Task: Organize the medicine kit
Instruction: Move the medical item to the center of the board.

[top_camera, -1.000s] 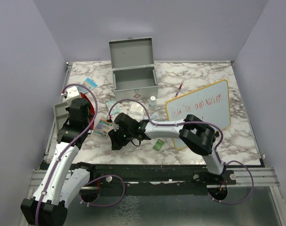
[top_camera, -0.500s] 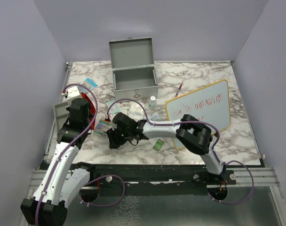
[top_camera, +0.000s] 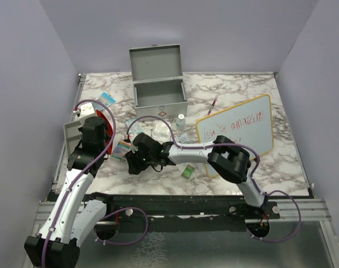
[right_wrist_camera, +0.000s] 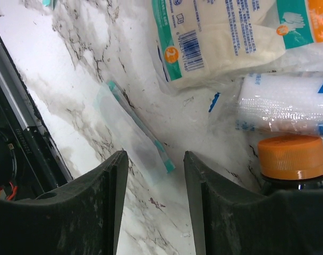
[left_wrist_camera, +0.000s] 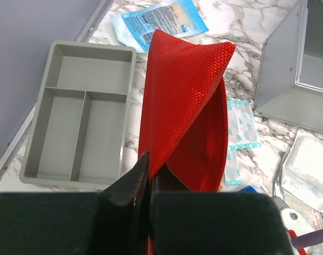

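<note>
Pinching left gripper (left_wrist_camera: pixel 149 162): red pouch (left_wrist_camera: pixel 183 101) is clamped between its pressed fingers.
Right gripper (right_wrist_camera: pixel 155 164): fingers are spread; clear sachet (right_wrist_camera: pixel 130 133) is seen between them.

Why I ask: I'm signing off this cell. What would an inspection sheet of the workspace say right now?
Surface: marble-pattern table, strewn with supplies.
Job's things: medicine kit at the back, lid open.
Clutter: divided tray with nothing in it; whiteboard with red writing; blue packet; orange-capped bottle.
End effectors: left end effector shut on the red pouch; right end effector open above a thin sealed packet.
Cables: purple cables loop along both arms.
Surroundings: plain lilac walls; nothing else seen.
</note>
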Controlling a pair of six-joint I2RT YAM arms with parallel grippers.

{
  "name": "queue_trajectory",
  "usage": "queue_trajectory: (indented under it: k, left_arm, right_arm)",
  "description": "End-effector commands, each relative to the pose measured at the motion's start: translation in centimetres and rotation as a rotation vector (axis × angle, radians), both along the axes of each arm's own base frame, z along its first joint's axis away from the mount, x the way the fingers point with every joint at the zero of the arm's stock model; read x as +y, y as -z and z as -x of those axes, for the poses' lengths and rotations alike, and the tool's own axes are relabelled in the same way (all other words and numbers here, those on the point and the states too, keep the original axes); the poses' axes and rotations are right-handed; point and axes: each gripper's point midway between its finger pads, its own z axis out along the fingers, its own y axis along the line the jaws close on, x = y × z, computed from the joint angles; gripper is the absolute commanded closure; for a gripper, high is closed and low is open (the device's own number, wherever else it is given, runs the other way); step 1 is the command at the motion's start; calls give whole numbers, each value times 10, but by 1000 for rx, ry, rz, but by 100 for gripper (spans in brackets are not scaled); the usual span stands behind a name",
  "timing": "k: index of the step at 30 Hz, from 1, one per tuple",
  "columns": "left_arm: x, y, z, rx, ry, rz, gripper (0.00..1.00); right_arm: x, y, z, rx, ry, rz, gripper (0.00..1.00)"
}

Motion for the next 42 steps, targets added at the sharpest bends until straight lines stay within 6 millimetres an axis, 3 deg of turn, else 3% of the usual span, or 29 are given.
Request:
queue_trajectory:
  k: [1, 9, 13, 20, 30, 34, 42]
  left_arm:
    - [5, -12, 3, -21, -23, -17, 100]
    - [4, -12, 3, -23, -18, -12, 100]
    - [3, -11, 2, -21, -11, -7, 100]
    - [2, -12, 3, -24, -4, -6, 100]
    - [-4, -10, 1, -20, 25, 7, 100]
    - [-6, -9, 1, -15, 36, 9, 100]
    - [-9, -9, 0, -18, 50, 18, 100]
  right_arm:
    - [6, 9, -3, -2, -6, -6, 48]
    - [-1, 16, 6, 19, -21, -12, 55]
    - [-7, 15, 9, 12, -19, -2, 64]
    - [-14, 6, 10, -8, -11, -7, 99]
    - [-35, -41, 31, 56, 7, -106, 100]
    - [-56, -48, 36, 66, 53, -99, 100]
    - [-117, -53, 37, 22, 189, -19, 100]
